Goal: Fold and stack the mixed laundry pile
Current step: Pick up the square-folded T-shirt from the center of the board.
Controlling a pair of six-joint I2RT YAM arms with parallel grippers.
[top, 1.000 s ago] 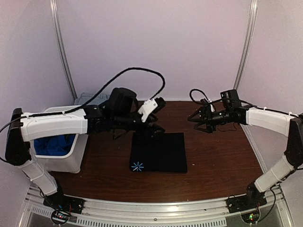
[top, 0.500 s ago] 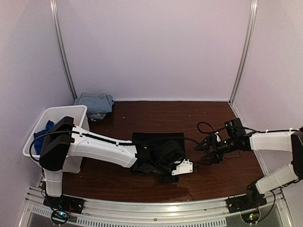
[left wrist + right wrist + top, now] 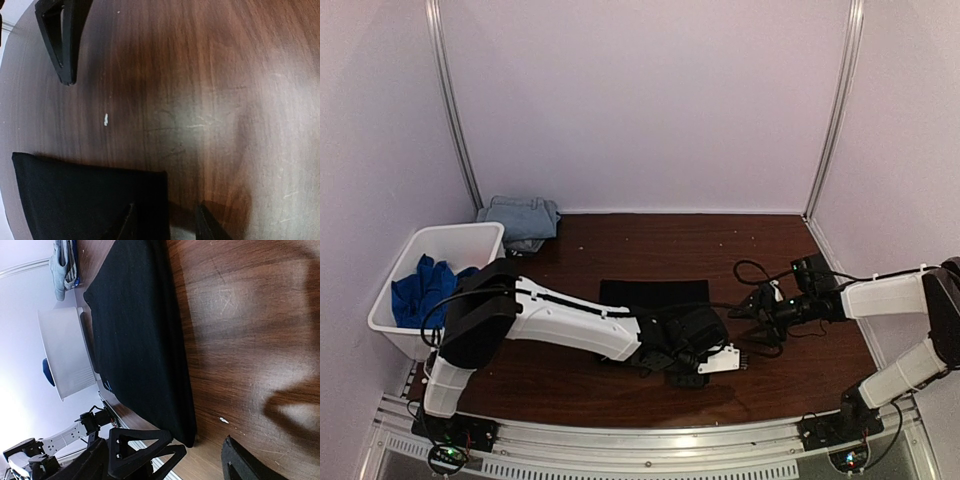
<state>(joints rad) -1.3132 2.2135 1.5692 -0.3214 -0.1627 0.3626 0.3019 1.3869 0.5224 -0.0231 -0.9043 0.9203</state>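
The black cloth [image 3: 655, 298] lies folded flat mid-table. My left gripper [image 3: 705, 366] is low at its near right corner. In the left wrist view this gripper [image 3: 167, 227] is open, one finger [image 3: 127, 225] over the cloth [image 3: 90, 200], the other on bare wood. My right gripper [image 3: 756, 325] hovers open just right of the cloth, holding nothing. The right wrist view shows the cloth [image 3: 140, 340] stretching away from the right gripper [image 3: 200, 472]. Denim pieces [image 3: 525, 220] are heaped at the back left. Royal-blue fabric [image 3: 425, 290] fills the bin.
A white plastic bin [image 3: 450, 240] stands at the table's left edge, with my left arm [image 3: 570, 325] stretching from beside it across the cloth's near edge. The left gripper's triangular fingers [image 3: 145, 445] sit close in front of the right gripper. Metal frame posts [image 3: 455, 110] flank the back wall.
My left arm swung from the cloth's far edge to its near right corner, jaws narrowing. The right gripper dropped from the back right to beside the cloth.
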